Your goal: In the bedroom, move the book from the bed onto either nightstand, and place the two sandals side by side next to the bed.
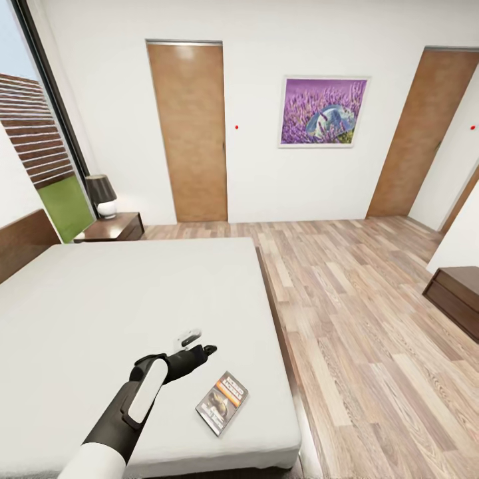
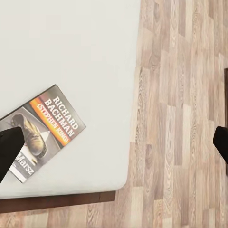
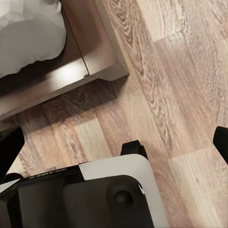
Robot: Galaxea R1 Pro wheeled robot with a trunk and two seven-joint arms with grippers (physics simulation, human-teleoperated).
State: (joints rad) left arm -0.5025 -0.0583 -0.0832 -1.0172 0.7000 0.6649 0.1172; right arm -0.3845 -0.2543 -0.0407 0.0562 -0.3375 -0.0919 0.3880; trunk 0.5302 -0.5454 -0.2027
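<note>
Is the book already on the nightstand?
No, the book lies flat on the bed near its foot corner, far from the nightstand by the headboard.

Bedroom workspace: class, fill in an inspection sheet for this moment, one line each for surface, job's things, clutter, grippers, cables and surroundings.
Surface: bed, plain pale mattress, dark wooden frame.
Job's things: book lies flat near the mattress's corner, cover up; nightstand stands by the headboard; sandals: nothing seen.
Clutter: lamp on the nightstand.
Grippers: left gripper hovers over the mattress beside the book, fingers wide apart, holding nothing; right gripper open above the floor near the bed frame.
Cables: nothing seen.
Surroundings: wood-plank floor, two brown doors, lavender picture, window.
</note>
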